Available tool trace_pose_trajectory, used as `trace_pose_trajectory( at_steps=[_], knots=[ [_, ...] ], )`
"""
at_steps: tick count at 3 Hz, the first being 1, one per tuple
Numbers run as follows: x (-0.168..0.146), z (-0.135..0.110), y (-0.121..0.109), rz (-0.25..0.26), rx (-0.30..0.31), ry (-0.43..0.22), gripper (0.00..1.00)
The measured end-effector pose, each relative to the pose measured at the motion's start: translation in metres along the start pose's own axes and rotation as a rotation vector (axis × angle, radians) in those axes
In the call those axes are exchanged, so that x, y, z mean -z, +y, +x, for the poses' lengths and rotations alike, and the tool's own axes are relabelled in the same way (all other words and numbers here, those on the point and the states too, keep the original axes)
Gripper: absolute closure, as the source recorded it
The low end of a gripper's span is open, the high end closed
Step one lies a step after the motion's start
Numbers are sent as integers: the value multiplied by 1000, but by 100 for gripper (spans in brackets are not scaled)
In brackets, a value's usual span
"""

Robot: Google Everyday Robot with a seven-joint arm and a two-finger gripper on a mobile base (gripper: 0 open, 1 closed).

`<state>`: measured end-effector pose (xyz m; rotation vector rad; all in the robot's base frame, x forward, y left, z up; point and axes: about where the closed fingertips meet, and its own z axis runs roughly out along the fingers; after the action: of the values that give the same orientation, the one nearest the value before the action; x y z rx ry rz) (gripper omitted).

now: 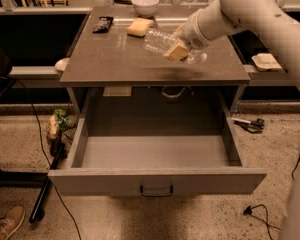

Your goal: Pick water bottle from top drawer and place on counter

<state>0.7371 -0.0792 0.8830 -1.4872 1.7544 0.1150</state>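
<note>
The pick is done, by the look of it, and the placing step is in hand. The gripper (179,49) hangs over the worktop (115,59), toward two o'clock of its centre, with its tan fingers (176,51) closed round the water bottle (157,40). The bottle is carried clear of the surface and tilted, one end reaching toward ten o'clock and the other showing past the fingers toward four o'clock. A soft shadow (177,74) lies on the worktop beneath it, which suggests a gap between bottle and surface. The top drawer (155,180) stands pulled out at six o'clock of the worktop, and no bottle shows on its floor.

The next move calls for a descent onto the bare stretch below the gripper. The bottle would need to be levelled or stood up before the fingers let go, since a ribbed round bottle set down at a tilt may roll. The spot is close to the yellow sponge (140,27), but farther from the white bowl (145,5) and the dark flat object (103,24) at the eleven-to-twelve o'clock side.

The fingers cover the bottle's middle, so its label is hidden, and which end bears the cap cannot be told. The arm runs out of view at the right edge, and the drawer's near inner corners are hidden behind its front panel.
</note>
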Motion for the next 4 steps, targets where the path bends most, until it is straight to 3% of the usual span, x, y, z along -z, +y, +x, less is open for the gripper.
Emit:
trace_pose_trajectory(
  at_steps=[1,2,3,4],
  knots=[
    [-16,5,-35,18,-97,17,100],
    [-27,19,-55,25,-203,29,100],
    [-33,28,-65,19,-273,28,88],
    [-37,35,-69,6,-317,11,65]
  ],
)
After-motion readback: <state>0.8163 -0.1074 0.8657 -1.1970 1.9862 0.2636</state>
